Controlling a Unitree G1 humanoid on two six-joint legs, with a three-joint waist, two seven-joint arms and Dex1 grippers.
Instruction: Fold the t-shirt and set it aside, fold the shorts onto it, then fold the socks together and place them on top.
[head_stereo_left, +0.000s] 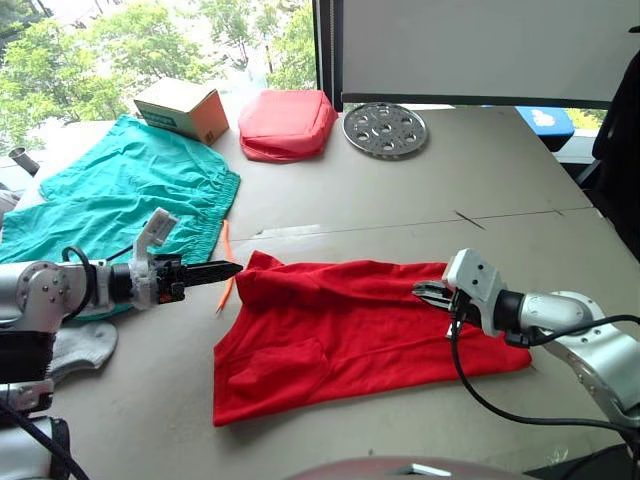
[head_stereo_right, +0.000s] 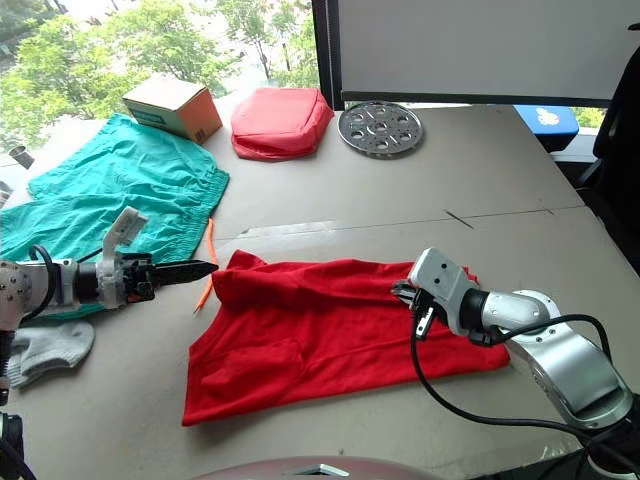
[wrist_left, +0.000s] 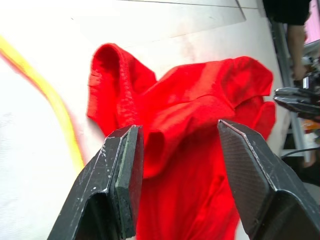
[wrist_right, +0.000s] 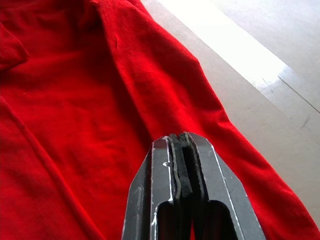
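- While the t-shirt (head_stereo_left: 350, 335) lies partly folded on the table (head_stereo_left: 400, 200), the head views show the left gripper (head_stereo_left: 228, 269) level just beside its raised corner and the right gripper (head_stereo_left: 432, 293) low over the opposite end; a good fold likely needs both ends lifted together and the hem carried over evenly.
- Seen from the left wrist, the fingers (wrist_left: 122, 175) stand wide apart, empty, framing the bunched red corner with the shorts' orange drawstring (wrist_left: 45, 90) alongside.
- Seen from the right wrist, the pads (wrist_right: 182, 165) are pressed together with no cloth visible between them, hovering over the shirt.
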